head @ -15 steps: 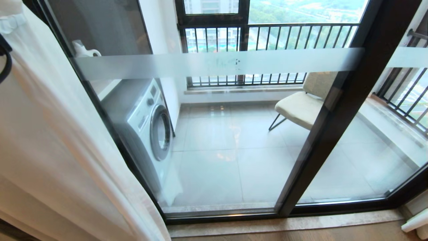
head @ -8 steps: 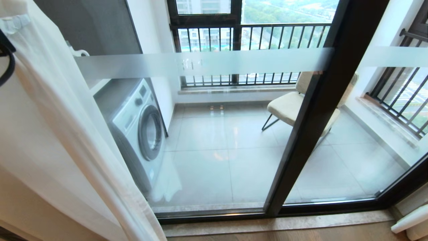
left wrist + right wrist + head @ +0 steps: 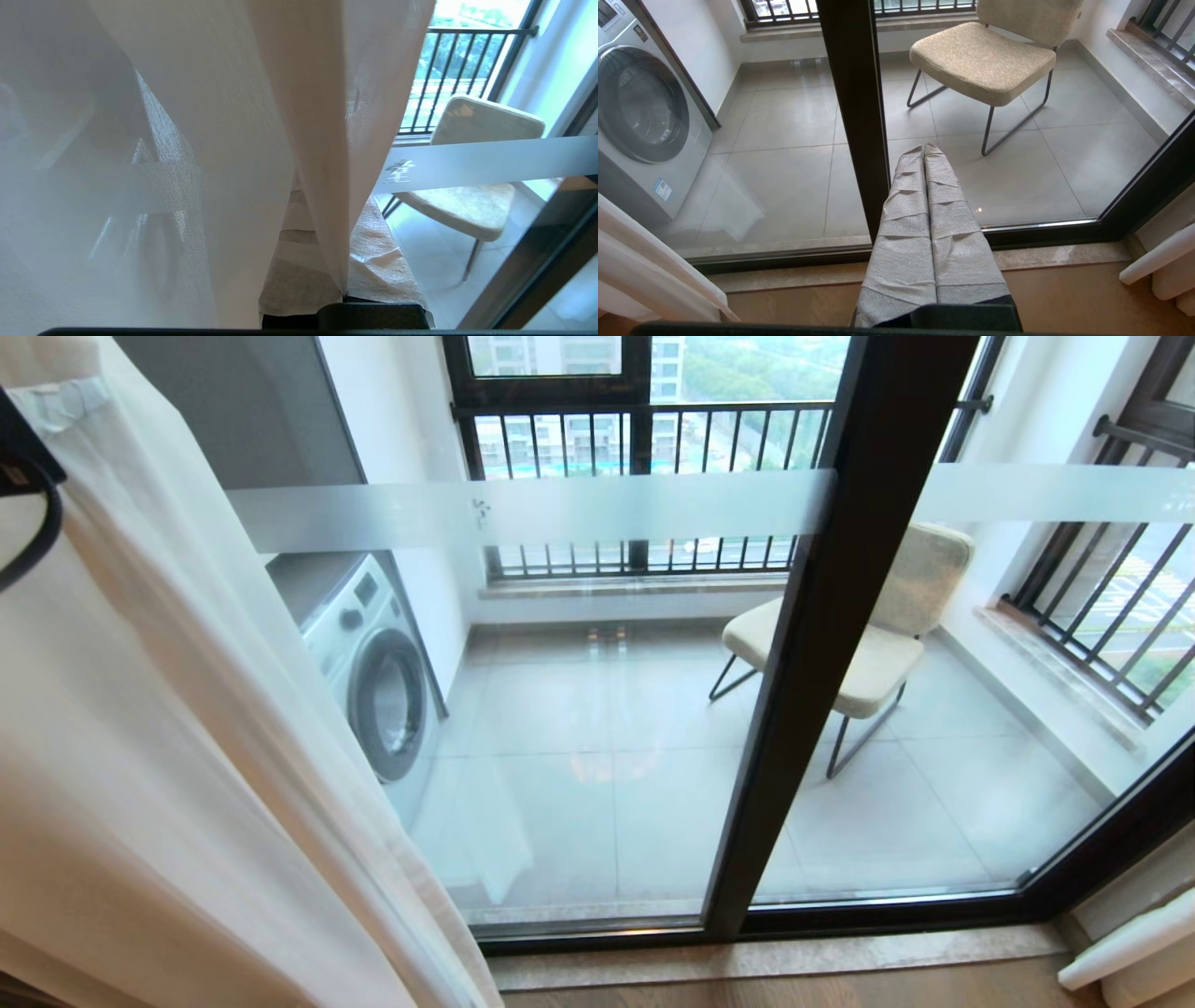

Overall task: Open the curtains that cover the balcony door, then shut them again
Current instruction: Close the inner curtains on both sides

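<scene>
The curtains' thin white sheer hangs at the left of the head view, and its edge crosses the left glass of the balcony door. In the left wrist view my left gripper is shut on a fold of this sheer, pinched between the tape-wrapped fingers. The door's frosted band runs across both panes. My right gripper is shut and holds nothing, low before the door's dark upright. No thick beige-grey layer is in view.
Behind the glass stand a washing machine at the left, a beige chair and the dark-barred railing. A stone sill runs along the door's foot. The bottom of the other curtain hangs at the lower right.
The whole view has shifted left, so the camera has moved right. The sheer's edge, still in my left gripper, now covers part of the washing machine. The right arm has not moved.
</scene>
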